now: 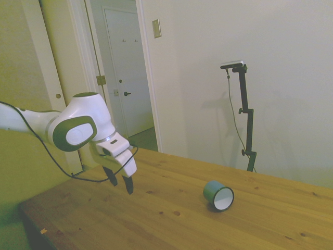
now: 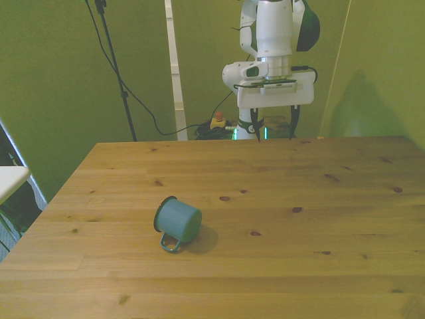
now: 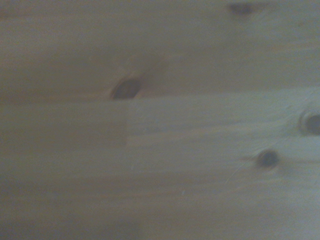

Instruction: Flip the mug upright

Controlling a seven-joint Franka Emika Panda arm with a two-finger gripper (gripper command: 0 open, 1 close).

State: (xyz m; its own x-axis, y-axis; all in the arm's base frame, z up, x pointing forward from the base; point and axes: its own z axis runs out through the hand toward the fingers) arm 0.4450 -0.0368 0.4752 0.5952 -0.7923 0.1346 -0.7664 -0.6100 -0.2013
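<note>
- Mug [image 2: 177, 223]: teal, on its side on the table [image 2: 332, 266], toward the front view's left; white mouth [image 1: 223, 198] faces the side camera, loop handle [image 2: 170, 244] lies low against the wood.
- Handling, judged: light, rigid, smooth-glazed; likely to roll or slip. Best hold: thin rim wall or across the body.
- Gripper [image 1: 120, 183]: fingers spread, empty, hanging above the far edge, well apart from the mug.
- Wrist view: bare blurred planks only.
- Room: open wood all around the mug; no edge near it.
</note>
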